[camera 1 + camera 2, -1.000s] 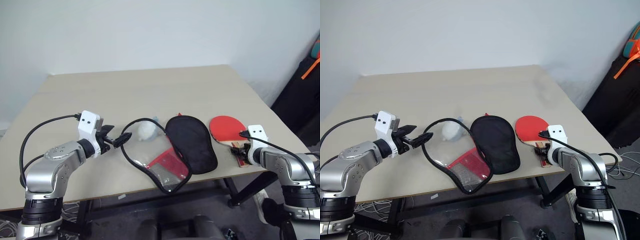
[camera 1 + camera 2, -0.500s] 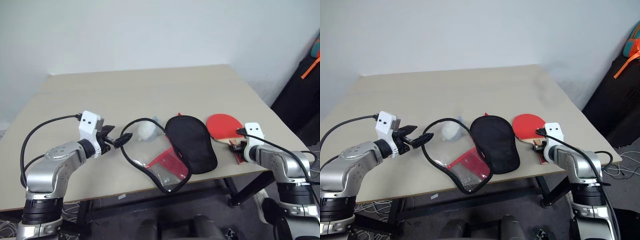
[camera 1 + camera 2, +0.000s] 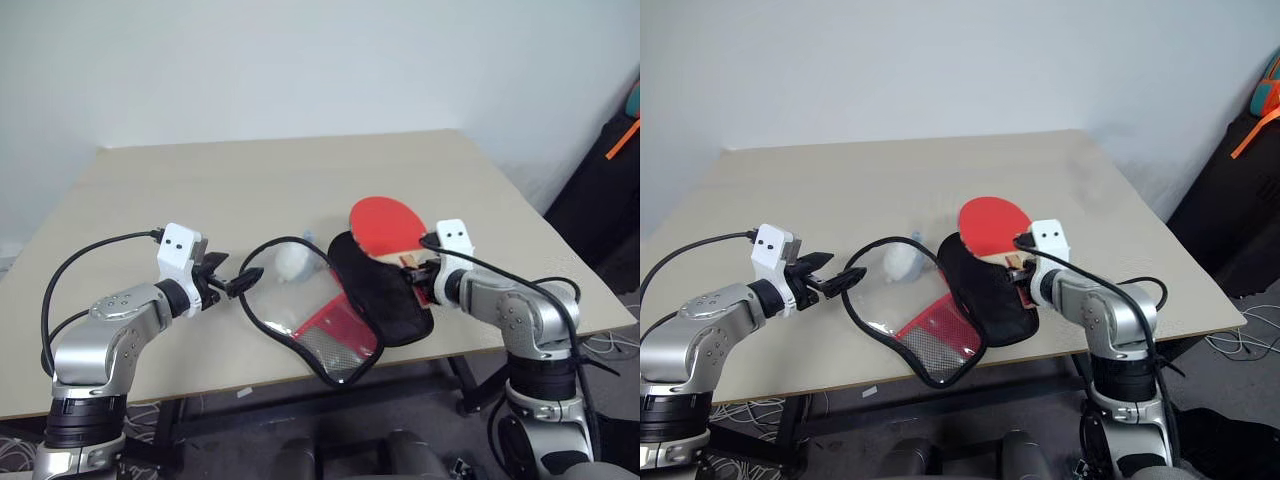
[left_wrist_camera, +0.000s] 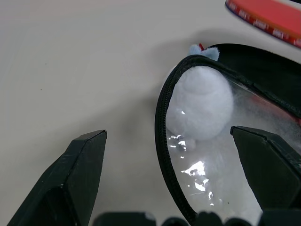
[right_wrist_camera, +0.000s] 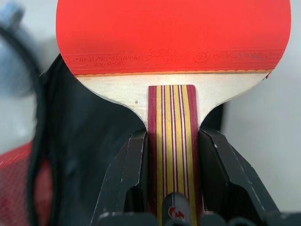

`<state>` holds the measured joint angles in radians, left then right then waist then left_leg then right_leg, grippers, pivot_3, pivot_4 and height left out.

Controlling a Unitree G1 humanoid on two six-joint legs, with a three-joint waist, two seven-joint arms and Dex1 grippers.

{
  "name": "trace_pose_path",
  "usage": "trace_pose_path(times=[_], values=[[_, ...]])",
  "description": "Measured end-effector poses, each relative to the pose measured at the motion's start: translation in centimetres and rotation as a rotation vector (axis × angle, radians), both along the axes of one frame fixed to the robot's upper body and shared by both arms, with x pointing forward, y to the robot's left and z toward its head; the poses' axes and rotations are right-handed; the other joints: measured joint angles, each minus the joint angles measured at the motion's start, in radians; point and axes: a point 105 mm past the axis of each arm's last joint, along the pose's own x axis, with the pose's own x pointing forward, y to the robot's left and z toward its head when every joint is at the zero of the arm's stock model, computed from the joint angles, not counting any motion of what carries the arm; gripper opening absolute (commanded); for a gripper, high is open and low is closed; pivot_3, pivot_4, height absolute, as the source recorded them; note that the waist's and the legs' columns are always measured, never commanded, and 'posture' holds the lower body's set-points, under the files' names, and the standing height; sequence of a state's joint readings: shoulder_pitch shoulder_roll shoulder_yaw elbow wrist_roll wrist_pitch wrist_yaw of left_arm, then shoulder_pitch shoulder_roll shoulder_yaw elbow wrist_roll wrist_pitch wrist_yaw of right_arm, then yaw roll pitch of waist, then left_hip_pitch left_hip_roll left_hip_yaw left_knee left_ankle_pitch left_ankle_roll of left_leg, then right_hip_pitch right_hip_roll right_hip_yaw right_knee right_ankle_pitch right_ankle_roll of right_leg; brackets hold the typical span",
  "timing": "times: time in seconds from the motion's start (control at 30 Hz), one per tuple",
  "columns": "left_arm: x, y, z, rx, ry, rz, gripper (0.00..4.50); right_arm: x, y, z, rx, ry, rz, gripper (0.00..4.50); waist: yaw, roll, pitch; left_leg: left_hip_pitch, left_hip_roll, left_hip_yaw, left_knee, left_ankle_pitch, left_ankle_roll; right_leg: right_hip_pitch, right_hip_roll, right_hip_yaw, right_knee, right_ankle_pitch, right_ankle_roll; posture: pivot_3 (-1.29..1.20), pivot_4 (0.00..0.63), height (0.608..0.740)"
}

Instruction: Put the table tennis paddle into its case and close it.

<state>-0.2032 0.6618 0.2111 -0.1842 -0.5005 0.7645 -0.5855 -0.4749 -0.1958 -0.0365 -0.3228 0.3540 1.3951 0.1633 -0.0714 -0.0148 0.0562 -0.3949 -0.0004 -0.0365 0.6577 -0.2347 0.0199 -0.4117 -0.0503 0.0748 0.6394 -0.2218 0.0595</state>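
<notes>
Now that right gripper (image 5: 171,186), pinching paddle (image 3: 385,227) handle, has swung over case (image 3: 383,290), insertion's next; left gripper (image 4: 174,165) spread wide.

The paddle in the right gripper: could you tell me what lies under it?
Under the paddle lies the case, its black flap open on the table; the flap's far end is hidden by the red blade.

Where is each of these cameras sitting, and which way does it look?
Head views (two eyes, same scene): look forward and down over both arms at the table, the open case and the table tennis paddle.
Left wrist view: looks along the open left gripper at the case's clear side.
Right wrist view: looks along the right gripper, clamped on the paddle's handle.
All views share the case and paddle.
</notes>
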Motion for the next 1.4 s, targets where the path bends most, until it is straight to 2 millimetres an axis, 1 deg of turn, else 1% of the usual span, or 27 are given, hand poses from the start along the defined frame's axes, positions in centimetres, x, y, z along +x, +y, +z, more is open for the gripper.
trace_pose_path(times=[0.13, 0.37, 0.43, 0.9, 1.1, 1.4], values=[[0.0, 0.0, 0.0, -0.001, 0.001, -0.004, 4.50, -1.2, 0.7, -1.5, -0.003, 0.066, 0.009, 1.13, -0.001, 0.000, 0.000, 0.000, 0.000, 0.000, 0.000, 0.000, 0.000, 0.000, 0.000, 0.000, 0.000, 0.000, 0.000, 0.00, 0.000, 0.740], [0.0, 0.0, 0.0, 0.001, 0.001, -0.004, 4.50, -2.2, 2.8, -2.6, 0.014, 0.104, 0.054, 1.13, -0.001, 0.000, 0.000, 0.000, 0.000, 0.000, -0.001, 0.000, 0.000, -0.001, 0.000, 0.000, 0.000, 0.000, 0.000, 0.00, 0.000, 0.740], [0.0, 0.0, 0.0, 0.002, 0.001, -0.003, 4.50, -2.3, 3.1, -2.8, 0.015, 0.108, 0.062, 1.13, -0.001, 0.000, 0.000, 0.000, 0.000, 0.000, -0.001, 0.000, 0.000, -0.001, 0.000, -0.001, 0.000, 0.000, 0.000, 0.00, 0.000, 0.740], [-0.1, 0.1, -0.2, 0.010, 0.005, 0.004, 4.50, -2.0, 2.9, -3.2, -0.010, 0.106, 0.049, 1.13, -0.001, 0.000, 0.000, 0.000, 0.000, 0.000, -0.001, 0.000, 0.000, -0.001, 0.000, -0.001, 0.000, 0.000, 0.000, 0.00, 0.000, 0.740], [-0.1, 0.1, -0.2, 0.010, 0.005, 0.004, 4.50, -1.1, 3.0, -3.2, -0.011, 0.100, 0.042, 1.13, -0.001, 0.000, 0.000, 0.000, 0.000, 0.000, -0.001, 0.000, 0.000, -0.001, 0.000, -0.001, 0.000, 0.000, 0.000, 0.00, 0.000, 0.740], [-0.1, 0.2, -0.2, 0.010, 0.005, 0.006, 4.50, -0.8, 3.0, -3.4, -0.014, 0.098, 0.039, 1.13, -0.001, 0.000, 0.000, 0.000, 0.000, 0.000, -0.001, 0.000, 0.000, -0.001, 0.000, -0.001, 0.000, 0.000, 0.000, 0.00, 0.000, 0.740]])
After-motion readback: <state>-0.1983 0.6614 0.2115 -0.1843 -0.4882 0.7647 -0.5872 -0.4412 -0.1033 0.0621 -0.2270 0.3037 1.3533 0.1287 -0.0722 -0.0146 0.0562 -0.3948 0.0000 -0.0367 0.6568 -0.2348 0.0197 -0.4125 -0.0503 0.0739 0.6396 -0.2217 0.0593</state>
